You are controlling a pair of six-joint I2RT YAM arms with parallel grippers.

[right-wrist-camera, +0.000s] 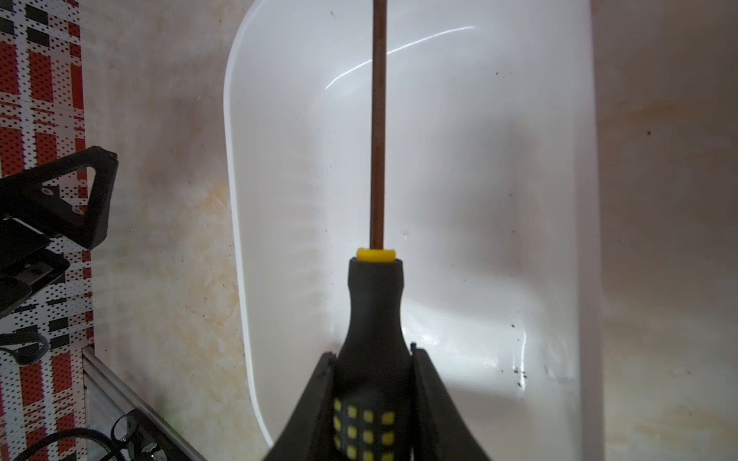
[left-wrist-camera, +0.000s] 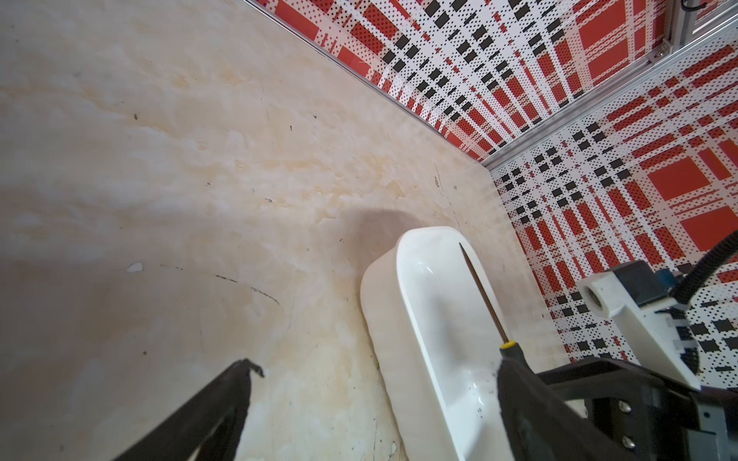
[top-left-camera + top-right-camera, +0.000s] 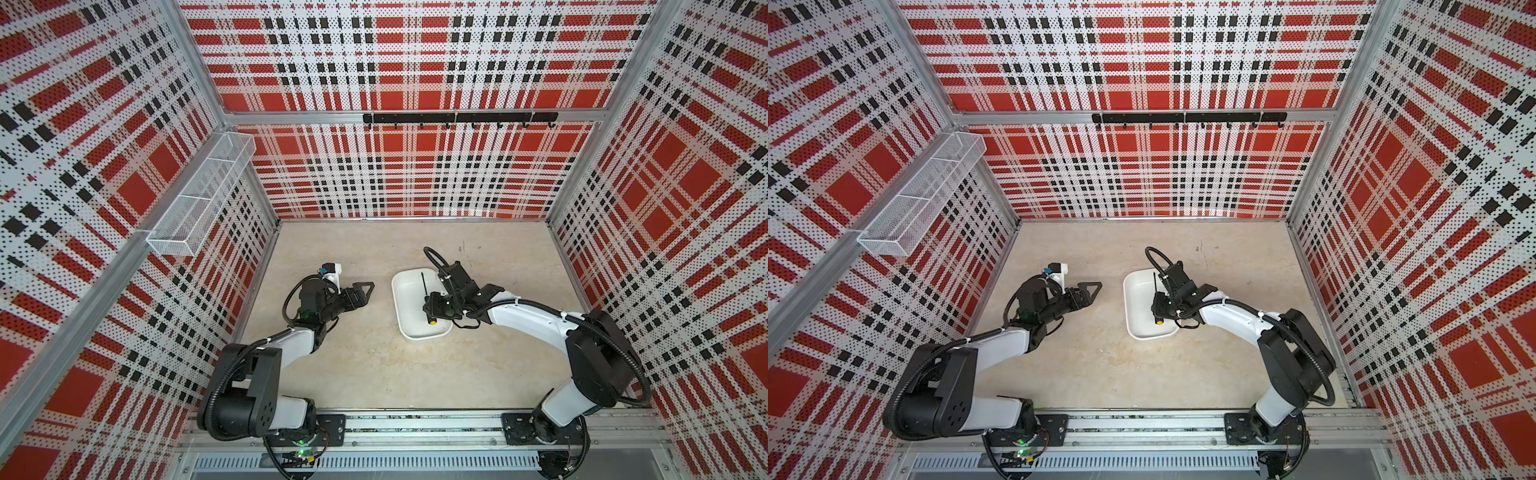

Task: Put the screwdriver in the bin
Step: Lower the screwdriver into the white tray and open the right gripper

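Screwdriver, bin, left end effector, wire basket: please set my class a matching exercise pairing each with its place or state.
Things
1. screwdriver
2. bin
3. left end effector
4. wire basket

Places or states
A. fixed to the side wall
B. open, holding nothing
C. clamped in the right end effector
D. white, resting on the table

Pairs: 1-C, 2-D, 3-B, 4-A

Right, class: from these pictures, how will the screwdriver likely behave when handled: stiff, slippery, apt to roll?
The screwdriver is probably stiff: its thin shaft runs straight beyond the right gripper. Its rounded handle may roll in the glossy bin, though its walls should stop it. The dotted handle likely resists slipping.
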